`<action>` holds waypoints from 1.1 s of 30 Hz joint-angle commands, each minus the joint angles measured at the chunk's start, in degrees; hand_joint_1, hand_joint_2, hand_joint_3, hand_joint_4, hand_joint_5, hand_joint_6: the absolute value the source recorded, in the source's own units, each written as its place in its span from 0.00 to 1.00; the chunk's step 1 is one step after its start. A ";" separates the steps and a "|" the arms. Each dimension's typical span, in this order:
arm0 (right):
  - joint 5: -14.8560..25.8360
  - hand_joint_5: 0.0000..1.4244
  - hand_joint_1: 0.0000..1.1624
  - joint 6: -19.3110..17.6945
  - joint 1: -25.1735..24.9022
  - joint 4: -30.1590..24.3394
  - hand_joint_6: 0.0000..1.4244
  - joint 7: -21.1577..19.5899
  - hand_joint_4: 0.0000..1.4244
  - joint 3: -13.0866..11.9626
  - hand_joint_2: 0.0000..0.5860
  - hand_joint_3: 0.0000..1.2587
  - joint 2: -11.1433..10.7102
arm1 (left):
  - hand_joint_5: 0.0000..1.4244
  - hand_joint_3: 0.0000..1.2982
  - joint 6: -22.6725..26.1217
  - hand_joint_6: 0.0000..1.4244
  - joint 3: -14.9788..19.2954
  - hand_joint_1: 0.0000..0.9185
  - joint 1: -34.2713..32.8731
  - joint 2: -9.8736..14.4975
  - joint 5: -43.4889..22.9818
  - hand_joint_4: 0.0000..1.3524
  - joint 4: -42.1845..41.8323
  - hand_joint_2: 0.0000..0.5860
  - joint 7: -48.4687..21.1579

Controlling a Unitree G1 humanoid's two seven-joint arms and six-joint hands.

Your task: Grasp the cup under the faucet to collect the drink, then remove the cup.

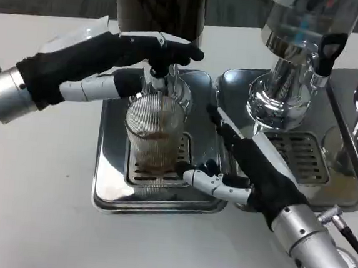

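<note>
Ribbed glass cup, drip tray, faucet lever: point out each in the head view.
Ribbed glass cup (154, 135), head view, middle of its ribbed wall.
Drip tray (110, 165), head view, bare left rim.
Faucet lever (158, 66), head view, the part under the left robot hand (145, 53).

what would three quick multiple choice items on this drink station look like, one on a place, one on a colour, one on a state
1. Where does the ribbed glass cup stand?
A. on the grate of the steel drip tray, under the faucet
B. on the bare white table
C. on the neighbouring tray's grate

2. What colour is the stream running into the cup?
A. clear
B. brown
C. green

3. What is the left hand doing?
A. resting flat on the table
B. lifting the cup
C. gripping the tap handle above the cup

Answers:
1 A, the cup sits on the slotted grate below the spout.
2 B, a brown stream falls and brown liquid pools low in the cup.
3 C, its fingers close over the handle, while the right hand lies beside the cup.
</note>
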 commanded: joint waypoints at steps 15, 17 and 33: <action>1.65 0.00 0.58 -3.27 -7.31 8.88 0.02 -1.03 0.00 -0.38 0.39 0.00 1.07 | 0.13 0.21 0.12 0.13 -1.37 0.00 1.61 0.94 1.83 0.12 0.41 0.09 -0.45; 1.66 0.00 0.58 -3.49 -8.02 9.73 0.02 -1.04 0.00 -0.37 0.39 0.00 1.27 | 0.13 0.21 0.12 0.13 -1.35 0.00 1.66 0.96 1.79 0.12 0.36 0.09 -0.44; 1.97 0.00 0.57 -5.65 -12.03 15.67 0.03 -1.71 0.00 -0.09 0.39 0.00 2.91 | 0.13 0.21 0.23 0.13 -1.35 0.00 2.45 1.43 1.75 0.12 -0.35 0.09 -0.02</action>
